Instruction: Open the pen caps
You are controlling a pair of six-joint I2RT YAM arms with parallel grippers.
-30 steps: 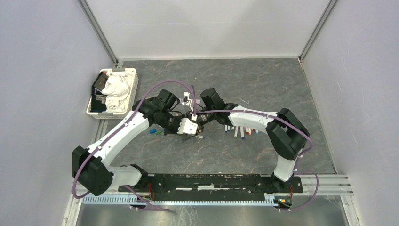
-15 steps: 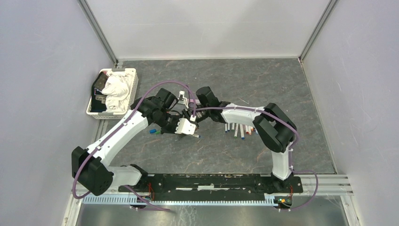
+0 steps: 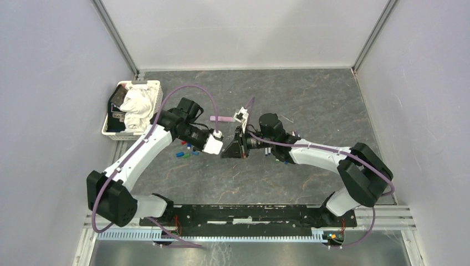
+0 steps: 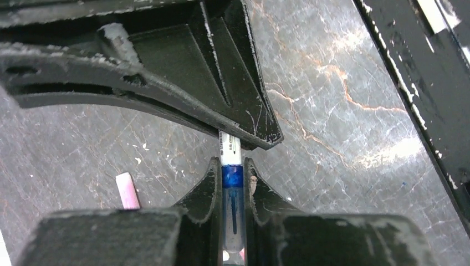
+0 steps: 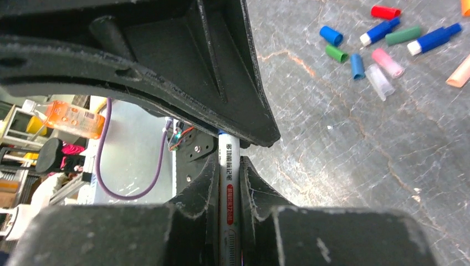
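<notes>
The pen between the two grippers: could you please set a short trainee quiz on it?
1. True or false: the left gripper is open and clear of the pen.
2. In the right wrist view, the right gripper is shut on: A) a loose cap B) the pen's white printed barrel C) nothing.
3. Fill in: the end of the pen in the left gripper is coloured ____.
Key: 1 false, it is shut on the pen; 2 B; 3 blue.
</notes>
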